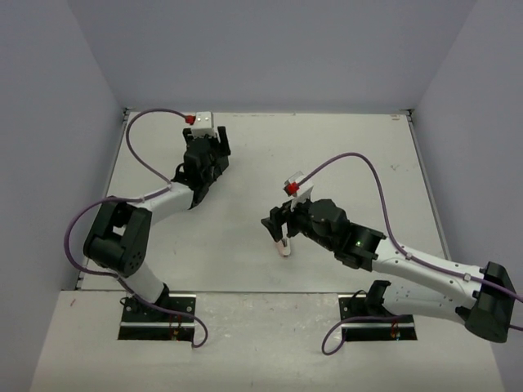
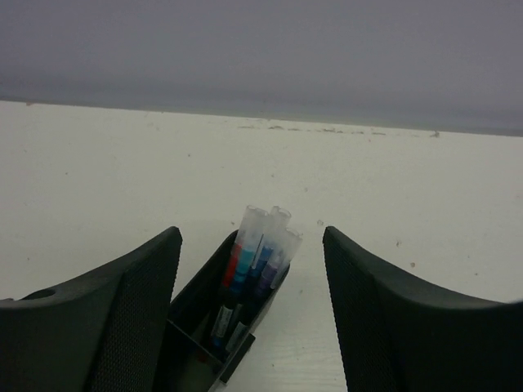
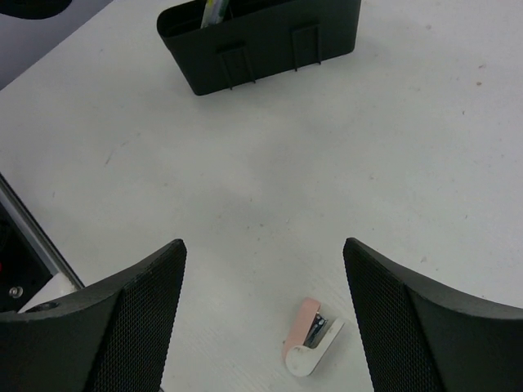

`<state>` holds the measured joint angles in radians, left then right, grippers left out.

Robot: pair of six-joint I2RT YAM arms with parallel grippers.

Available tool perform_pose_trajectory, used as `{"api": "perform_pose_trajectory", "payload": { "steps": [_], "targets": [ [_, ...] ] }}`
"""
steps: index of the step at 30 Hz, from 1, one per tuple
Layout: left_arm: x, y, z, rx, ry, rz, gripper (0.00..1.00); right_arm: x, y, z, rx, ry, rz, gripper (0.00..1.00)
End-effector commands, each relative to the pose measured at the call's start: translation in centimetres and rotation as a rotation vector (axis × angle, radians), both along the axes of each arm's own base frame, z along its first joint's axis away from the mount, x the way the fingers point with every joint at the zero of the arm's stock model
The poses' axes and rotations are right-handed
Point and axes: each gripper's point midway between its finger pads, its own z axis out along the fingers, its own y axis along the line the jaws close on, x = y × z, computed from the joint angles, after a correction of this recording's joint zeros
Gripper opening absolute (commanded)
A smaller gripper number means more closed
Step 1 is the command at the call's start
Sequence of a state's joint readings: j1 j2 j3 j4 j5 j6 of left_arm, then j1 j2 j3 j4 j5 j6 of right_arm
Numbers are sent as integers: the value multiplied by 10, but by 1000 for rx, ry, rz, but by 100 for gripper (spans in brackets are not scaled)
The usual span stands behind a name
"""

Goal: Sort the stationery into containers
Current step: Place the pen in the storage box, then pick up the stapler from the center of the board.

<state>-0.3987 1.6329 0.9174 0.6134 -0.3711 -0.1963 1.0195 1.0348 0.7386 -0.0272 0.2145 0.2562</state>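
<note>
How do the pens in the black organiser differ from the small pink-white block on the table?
The pens are long and thin; the pink-white block is short and stubby. The pens stand leaning inside the organiser; the block lies flat on the table. Neither is held.

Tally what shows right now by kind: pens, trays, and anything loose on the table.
Tray: 1, black.
Pens: 3 clear caps show, standing in the tray; more may be hidden.
Pink-and-white block: 1, loose on the table.
Total: 5 at least.
</note>
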Motion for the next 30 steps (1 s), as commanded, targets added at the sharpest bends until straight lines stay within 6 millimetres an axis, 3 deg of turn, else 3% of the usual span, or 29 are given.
{"api": "perform_pose_trajectory", "payload": {
  "steps": [1, 2, 3, 6, 9, 11, 17, 21, 28, 29, 30],
  "targets": [
    [-31, -18, 89, -169, -120, -135, 79, 1, -9, -24, -109, 228, -149, 78],
    [-45, -19, 107, -235, -106, -147, 82, -2, -17, -38, -154, 303, -209, 78],
    [-47, -20, 109, -243, -104, -154, 82, -2, -18, -40, -159, 311, -216, 78],
    [-109, -25, 130, -432, 9, -244, 95, -15, -30, -80, -242, 472, -312, 76],
    [-147, -30, 130, -445, 25, -323, 100, -22, -32, -109, -324, 545, -337, 75],
    [-169, -23, 117, -397, 79, -330, 100, -20, -34, -128, -391, 570, -371, 75],
    [-204, -8, 106, -323, 120, -350, 100, -21, -31, -157, -468, 611, -370, 71],
    [-213, 3, 104, -285, 125, -325, 100, -24, -29, -178, -506, 637, -359, 67],
    [-214, -5, 95, -298, 164, -358, 100, -18, -17, -194, -505, 615, -309, 46],
    [-214, -7, 93, -314, 175, -359, 100, -16, -15, -193, -500, 606, -301, 38],
    [-216, -13, 88, -346, 199, -376, 100, -16, -14, -190, -501, 583, -272, 20]
  ]
}}
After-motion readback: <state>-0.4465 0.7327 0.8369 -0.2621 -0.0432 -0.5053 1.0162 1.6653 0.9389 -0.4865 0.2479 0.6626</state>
